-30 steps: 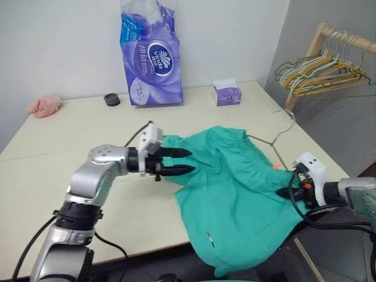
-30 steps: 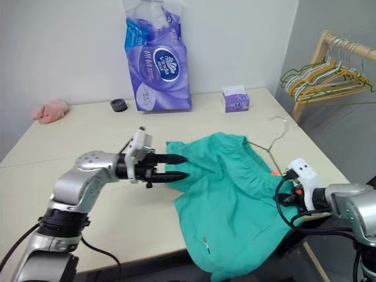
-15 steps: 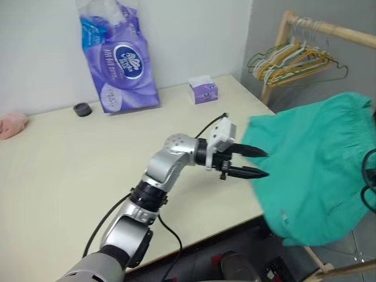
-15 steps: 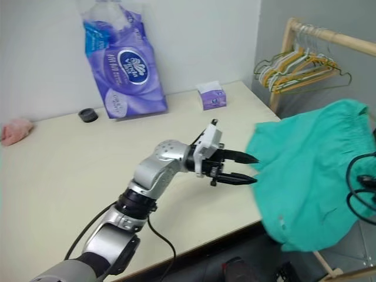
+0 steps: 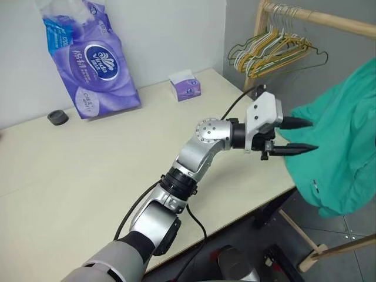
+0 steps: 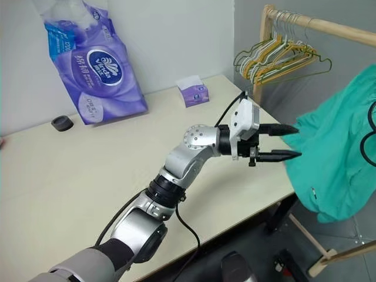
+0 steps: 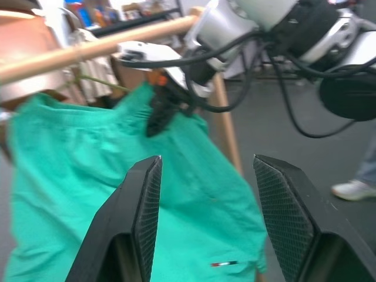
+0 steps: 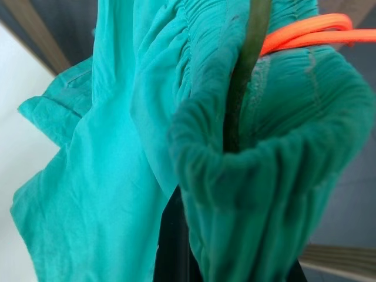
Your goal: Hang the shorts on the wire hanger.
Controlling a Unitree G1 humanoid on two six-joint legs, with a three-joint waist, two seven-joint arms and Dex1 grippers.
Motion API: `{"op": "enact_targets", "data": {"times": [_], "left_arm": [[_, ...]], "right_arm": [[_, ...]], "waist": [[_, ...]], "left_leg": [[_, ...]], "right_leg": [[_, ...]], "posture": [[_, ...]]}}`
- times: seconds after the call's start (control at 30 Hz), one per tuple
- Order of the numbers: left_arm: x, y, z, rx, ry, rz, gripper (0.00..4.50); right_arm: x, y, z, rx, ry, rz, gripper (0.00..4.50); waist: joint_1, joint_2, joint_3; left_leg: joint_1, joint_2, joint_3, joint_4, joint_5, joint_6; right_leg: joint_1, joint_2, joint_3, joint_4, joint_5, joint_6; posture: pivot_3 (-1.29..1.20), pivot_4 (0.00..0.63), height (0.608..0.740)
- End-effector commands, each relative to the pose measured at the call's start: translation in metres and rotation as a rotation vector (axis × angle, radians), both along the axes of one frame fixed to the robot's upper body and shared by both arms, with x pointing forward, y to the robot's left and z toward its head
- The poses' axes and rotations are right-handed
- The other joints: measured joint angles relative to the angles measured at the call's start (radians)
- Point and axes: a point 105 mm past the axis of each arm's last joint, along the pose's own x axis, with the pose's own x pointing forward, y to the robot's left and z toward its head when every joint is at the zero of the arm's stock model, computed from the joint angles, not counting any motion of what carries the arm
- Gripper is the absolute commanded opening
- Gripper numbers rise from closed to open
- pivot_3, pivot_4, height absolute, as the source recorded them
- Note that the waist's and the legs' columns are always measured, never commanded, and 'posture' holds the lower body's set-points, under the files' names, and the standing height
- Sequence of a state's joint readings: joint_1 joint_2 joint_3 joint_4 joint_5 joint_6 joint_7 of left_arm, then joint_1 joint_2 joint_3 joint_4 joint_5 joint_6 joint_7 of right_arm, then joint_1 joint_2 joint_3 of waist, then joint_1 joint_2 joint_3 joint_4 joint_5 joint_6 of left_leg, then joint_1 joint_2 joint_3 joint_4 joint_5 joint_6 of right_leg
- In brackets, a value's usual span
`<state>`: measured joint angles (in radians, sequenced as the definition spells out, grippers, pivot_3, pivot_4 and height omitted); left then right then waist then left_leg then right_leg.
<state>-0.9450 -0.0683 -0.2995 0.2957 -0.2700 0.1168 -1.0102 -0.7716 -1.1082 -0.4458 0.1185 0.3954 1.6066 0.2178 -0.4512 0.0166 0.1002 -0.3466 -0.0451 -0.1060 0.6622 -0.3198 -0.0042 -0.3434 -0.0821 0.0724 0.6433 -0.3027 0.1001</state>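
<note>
- I am seeing the bench (image 5: 88, 170) lying left of the shorts.
- The shorts (image 5: 346, 153) are hanging clear, beyond the bench edge.
- Left end effector (image 5: 296, 135) is reaching toward them, fingers apart, empty.
- Right end effector (image 7: 157, 117) is clamping the shorts' waistband.

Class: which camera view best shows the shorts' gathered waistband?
The right wrist view: the shorts' gathered waistband sits close up, with a thin rod and orange tag. Both eye views show hanging cloth beyond the table edge; the left wrist view shows the shorts' broad face.
</note>
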Motion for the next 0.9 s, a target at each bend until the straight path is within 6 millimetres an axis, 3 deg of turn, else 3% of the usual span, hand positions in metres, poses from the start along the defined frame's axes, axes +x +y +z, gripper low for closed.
{"op": "enact_targets", "data": {"times": [0.03, 0.3, 0.57, 0.9], "left_arm": [[-0.005, -0.004, 0.018, -0.041, -0.087, -0.007, 2.59], [-0.01, -0.019, 0.038, -0.058, -0.142, -0.063, 2.59], [-0.011, -0.034, 0.045, -0.053, -0.166, -0.088, 2.59], [0.0, -0.046, 0.06, -0.075, -0.143, -0.036, 2.59]], "right_arm": [[-0.005, -0.012, 0.019, 0.001, -0.03, -0.074, 0.0], [-0.011, -0.028, 0.008, 0.113, 0.062, -0.13, 0.0], [-0.015, -0.023, -0.01, 0.152, 0.118, -0.067, 0.0], [-0.011, -0.021, -0.01, 0.14, 0.093, -0.077, 0.0]], "waist": [[0.003, 0.0, 0.004], [0.008, -0.001, 0.022], [-0.001, -0.002, 0.027], [-0.012, -0.002, 0.027]], "left_leg": [[0.0, 0.0, 0.001, 0.0, 0.0, 0.0], [0.0, -0.001, 0.01, 0.0, -0.001, -0.001], [0.0, 0.001, 0.017, 0.0, -0.001, -0.002], [0.0, 0.001, 0.018, 0.0, -0.001, -0.002]], "right_leg": [[0.0, -0.001, 0.0, 0.0, 0.0, 0.0], [0.0, -0.006, 0.0, 0.0, 0.0, 0.005], [0.001, -0.007, 0.0, 0.0, -0.001, 0.008], [0.001, -0.008, 0.0, 0.0, -0.002, 0.01]], "posture": [[-0.5, 0.135, 0.74], [-0.51, 0.145, 0.74], [-0.5, 0.142, 0.74], [-0.49, 0.122, 0.74]]}}
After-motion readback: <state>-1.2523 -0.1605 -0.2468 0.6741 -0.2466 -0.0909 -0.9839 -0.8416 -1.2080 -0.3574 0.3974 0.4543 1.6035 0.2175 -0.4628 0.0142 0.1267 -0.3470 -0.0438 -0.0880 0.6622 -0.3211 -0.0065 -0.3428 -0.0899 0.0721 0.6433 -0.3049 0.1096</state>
